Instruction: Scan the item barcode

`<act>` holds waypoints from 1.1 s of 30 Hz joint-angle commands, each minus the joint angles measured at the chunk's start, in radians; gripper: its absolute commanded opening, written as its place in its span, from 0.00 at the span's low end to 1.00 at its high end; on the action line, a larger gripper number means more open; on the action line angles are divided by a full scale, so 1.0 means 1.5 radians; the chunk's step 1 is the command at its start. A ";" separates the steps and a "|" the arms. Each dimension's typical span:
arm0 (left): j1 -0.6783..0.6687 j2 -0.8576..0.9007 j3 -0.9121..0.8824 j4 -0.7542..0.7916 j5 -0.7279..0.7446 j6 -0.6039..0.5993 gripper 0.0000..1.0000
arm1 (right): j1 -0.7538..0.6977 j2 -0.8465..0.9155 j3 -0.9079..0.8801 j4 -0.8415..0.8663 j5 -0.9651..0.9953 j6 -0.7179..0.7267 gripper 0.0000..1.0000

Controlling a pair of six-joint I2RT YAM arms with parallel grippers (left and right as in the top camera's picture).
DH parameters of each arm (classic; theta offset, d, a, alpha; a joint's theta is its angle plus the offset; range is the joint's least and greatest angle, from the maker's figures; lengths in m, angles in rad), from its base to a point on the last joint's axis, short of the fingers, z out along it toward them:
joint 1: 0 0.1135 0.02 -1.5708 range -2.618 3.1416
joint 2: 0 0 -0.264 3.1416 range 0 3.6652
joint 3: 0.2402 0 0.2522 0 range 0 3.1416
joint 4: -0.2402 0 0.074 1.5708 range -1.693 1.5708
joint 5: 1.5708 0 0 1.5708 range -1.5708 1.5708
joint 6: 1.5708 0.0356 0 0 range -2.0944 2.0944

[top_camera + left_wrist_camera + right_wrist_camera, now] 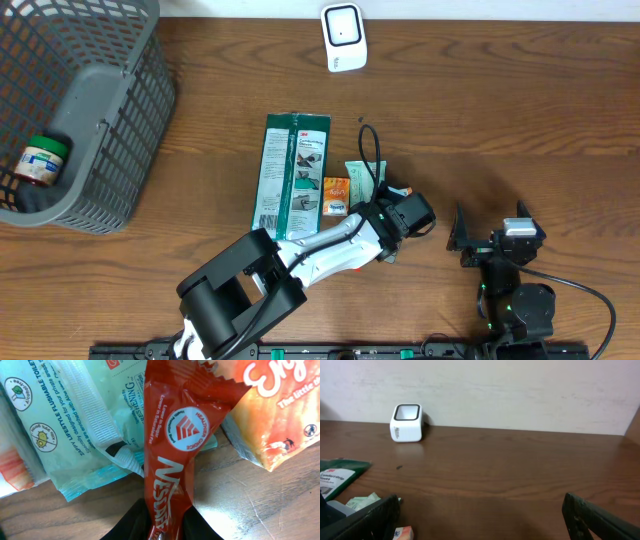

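Just ahead of the left gripper (162, 527), a pale green pack of flushable wipes (75, 425) lies on the left of the fingers. An orange box (272, 410) lies on their right. Both are so close that they press against the upper part of the red Nestlé wrapper (175, 445), and the wrapper partly covers them. Beyond these, more to the left, lies a long green pack (293, 175).

The white scanner (343, 37) stands well apart, far ahead of both grippers. A grey basket (110, 150) with a jar (40, 160) inside is far to the left of the left fingers, at the table (520, 120) corner.

The wrapper is glossy red, with white Nestlé letters along its length, a round white badge that reads Healthier Choice, and a zigzag edge at the far end. Its near end goes down between the two black fingers (125, 527) of the left gripper, which are clenched on it.

The right gripper (481, 505) is spread wide with nothing between its fingers, only bare wood.

I count one wrapper, one wipes pack, two orange boxes, one green pack, one scanner, one basket and one jar.
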 commanded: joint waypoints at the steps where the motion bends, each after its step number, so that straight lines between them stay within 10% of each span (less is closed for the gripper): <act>1: 0.003 0.014 -0.004 -0.011 0.016 0.002 0.24 | -0.004 -0.004 -0.001 -0.002 -0.001 -0.003 0.99; 8: 0.022 -0.085 0.023 -0.029 0.084 0.018 0.24 | -0.004 -0.004 -0.001 -0.002 -0.001 -0.003 0.99; 18: 0.173 -0.126 0.023 0.049 0.473 0.047 0.24 | -0.004 -0.004 -0.001 -0.002 -0.001 -0.003 0.99; 24: 0.181 -0.125 0.018 -0.055 0.388 0.107 0.52 | -0.004 -0.004 -0.001 -0.002 -0.001 -0.003 0.99; 33: 0.049 -0.100 -0.034 -0.073 0.064 0.021 0.59 | -0.004 -0.004 -0.001 -0.002 -0.001 -0.003 0.99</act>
